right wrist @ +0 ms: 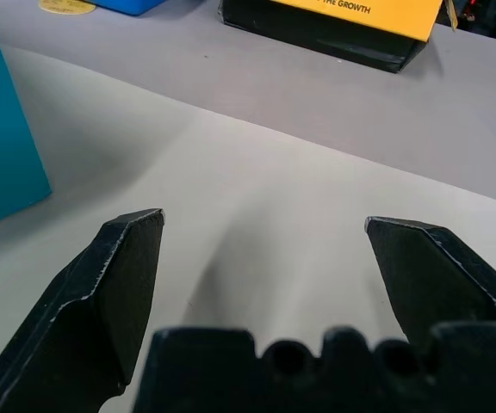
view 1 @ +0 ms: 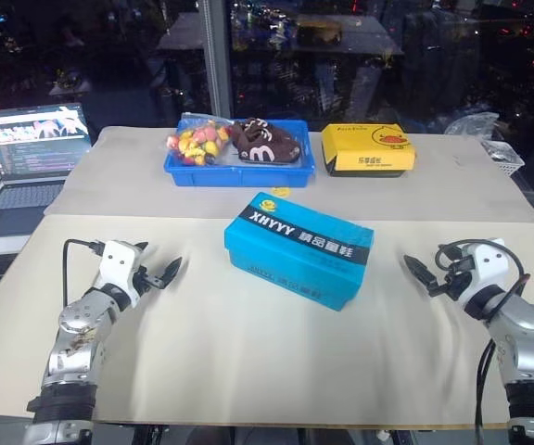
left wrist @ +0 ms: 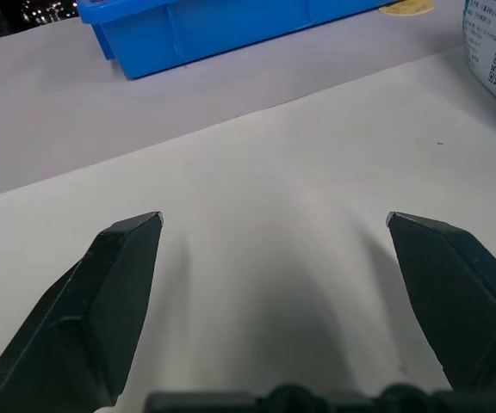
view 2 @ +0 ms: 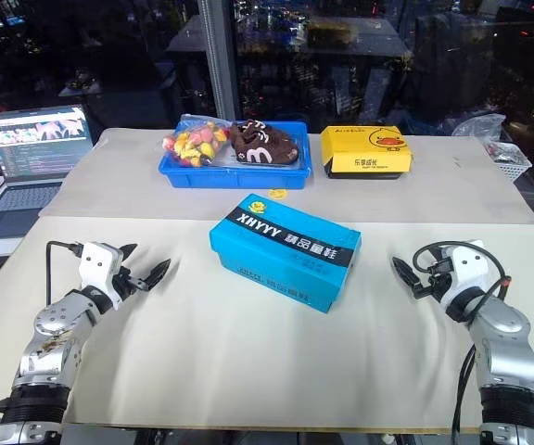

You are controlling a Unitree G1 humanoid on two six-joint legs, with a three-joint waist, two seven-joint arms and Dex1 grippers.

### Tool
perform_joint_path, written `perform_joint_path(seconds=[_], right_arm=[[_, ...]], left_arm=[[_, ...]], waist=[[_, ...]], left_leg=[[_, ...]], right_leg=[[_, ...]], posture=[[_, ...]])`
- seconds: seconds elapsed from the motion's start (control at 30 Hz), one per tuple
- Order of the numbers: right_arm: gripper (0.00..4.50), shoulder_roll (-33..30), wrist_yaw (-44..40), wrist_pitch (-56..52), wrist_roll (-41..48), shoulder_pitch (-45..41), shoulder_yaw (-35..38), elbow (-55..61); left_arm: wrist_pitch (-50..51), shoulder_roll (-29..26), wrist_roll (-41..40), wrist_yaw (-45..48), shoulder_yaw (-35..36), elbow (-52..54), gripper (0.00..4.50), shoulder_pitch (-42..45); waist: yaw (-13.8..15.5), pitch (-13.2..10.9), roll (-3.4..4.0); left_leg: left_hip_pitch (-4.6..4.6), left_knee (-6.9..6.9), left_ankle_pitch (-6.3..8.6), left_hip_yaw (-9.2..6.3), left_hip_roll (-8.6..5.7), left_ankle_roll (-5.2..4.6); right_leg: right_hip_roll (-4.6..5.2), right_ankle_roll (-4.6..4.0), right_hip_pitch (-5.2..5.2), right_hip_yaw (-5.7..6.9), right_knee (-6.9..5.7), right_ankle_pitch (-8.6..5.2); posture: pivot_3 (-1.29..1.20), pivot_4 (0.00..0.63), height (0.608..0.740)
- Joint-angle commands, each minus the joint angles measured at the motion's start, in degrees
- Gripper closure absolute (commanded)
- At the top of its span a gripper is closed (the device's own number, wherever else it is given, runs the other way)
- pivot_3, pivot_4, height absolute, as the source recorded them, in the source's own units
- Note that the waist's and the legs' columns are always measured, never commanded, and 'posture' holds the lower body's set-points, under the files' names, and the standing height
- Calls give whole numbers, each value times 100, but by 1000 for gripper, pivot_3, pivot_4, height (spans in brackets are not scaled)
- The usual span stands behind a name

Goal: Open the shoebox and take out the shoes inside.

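Shoebox (view 1: 298, 250), lid shut, lying askew mid-table between my left gripper (view 1: 156, 270) and right gripper (view 1: 426, 275), both spread wide, empty, well clear: I judge one should steady its base while the other lifts the lid edge.

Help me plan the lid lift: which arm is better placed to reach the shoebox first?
Neither clearly. The left gripper and right gripper both hang open, flanking the closed shoebox at similar gaps. Likely use both, one per end.
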State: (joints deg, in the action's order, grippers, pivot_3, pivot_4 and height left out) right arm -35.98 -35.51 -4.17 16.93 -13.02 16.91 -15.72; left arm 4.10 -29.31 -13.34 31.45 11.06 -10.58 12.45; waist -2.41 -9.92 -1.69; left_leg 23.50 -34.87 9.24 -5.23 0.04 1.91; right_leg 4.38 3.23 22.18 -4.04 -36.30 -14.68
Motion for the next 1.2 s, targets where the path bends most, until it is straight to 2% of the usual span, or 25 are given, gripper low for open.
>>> perform_joint_path(seconds=[0.03, 0.2, 0.23, 0.3, 0.5, 0.6, 0.63, 0.83, 1.0, 1.1, 1.2], right_arm=[[56, -8, 104, -37, 97, 23, 210, 309], [56, -23, 345, -291, 202, 114, 354, 675], [561, -20, 418, -356, 193, 116, 371, 712], [1069, -1, 581, -434, 81, 109, 348, 720], [3282, 346, 923, -606, -20, 154, 96, 1148], [4239, 547, 1004, -791, 21, 218, -26, 1492], [4493, 642, 1011, -863, 69, 234, -86, 1626], [4493, 1051, 813, -1240, 250, 188, -584, 2102], [4493, 1169, 587, -1385, 296, -146, -916, 1962], [4493, 1175, 113, -1726, 347, -266, -1456, 2130], [4493, 1270, -314, -2083, 349, -404, -2132, 2401]], left_arm=[[-59, -35, -19, 54, 29, 164, 0, 100], [-399, -229, 5, 583, -86, -225, 0, 542], [-448, -232, 23, 697, -145, -337, 535, 645], [-671, -199, 177, 759, -294, -712, 1073, 961], [-1423, 212, 865, 647, -928, -1984, 3315, 2254], [-1754, 422, 1134, 626, -1196, -2537, 4357, 2650], [-1853, 512, 1211, 599, -1275, -2736, 4500, 2780], [-2117, 1049, 1457, 805, -1674, -3439, 4500, 3248], [-1589, 1209, 1133, 1672, -1896, -2653, 4500, 2960], [-271, 1251, 521, 2006, -1855, -1382, 4500, 2472], [1378, 935, 62, 2118, -2118, 562, 4500, 1619]], waist=[[1, 0, 0], [15, 0, 0], [15, 0, 1], [24, 0, 1], [57, 0, 1], [38, 0, 1], [22, 0, 1], [-10, 0, 1], [-9, 0, 1], [-15, 0, 2], [-73, 0, 2]], left_leg=[[0, 0, 0, 0, 0, 0], [1, 2, 0, 0, 0, 0], [1, 1, 0, 0, 0, 0], [1, -1, 0, 0, -1, 0], [4, -4, 0, 0, -3, 0], [14, -6, 0, 0, -5, -1], [16, -5, 0, 0, -6, -1], [16, -9, -1, -2, -6, -1], [18, -19, -1, -2, -10, -1], [17, -15, 0, -4, -9, -1], [15, -15, 0, -7, -7, -1]], right_leg=[[0, 0, 0, 0, 0, 0], [-1, 0, 2, 1, -2, 0], [-1, 0, 2, 1, -2, 0], [0, 0, 0, 1, -1, 0], [-1, 2, 0, 2, 0, 0], [1, 6, 4, 2, 1, 1], [1, 7, 6, 1, 1, 2], [-1, 10, 8, 2, -10, 0], [2, 29, 10, 2, -27, -10], [2, 22, 17, 1, -43, -9], [0, 19, 20, 2, -50, -10]], posture=[[0, 150, 740], [0, 150, 740], [0, 150, 740], [0, 150, 740], [0, 150, 740], [0, 150, 740], [0, 150, 740], [0, 150, 740], [0, 150, 740], [0, 150, 740], [0, 150, 740]])
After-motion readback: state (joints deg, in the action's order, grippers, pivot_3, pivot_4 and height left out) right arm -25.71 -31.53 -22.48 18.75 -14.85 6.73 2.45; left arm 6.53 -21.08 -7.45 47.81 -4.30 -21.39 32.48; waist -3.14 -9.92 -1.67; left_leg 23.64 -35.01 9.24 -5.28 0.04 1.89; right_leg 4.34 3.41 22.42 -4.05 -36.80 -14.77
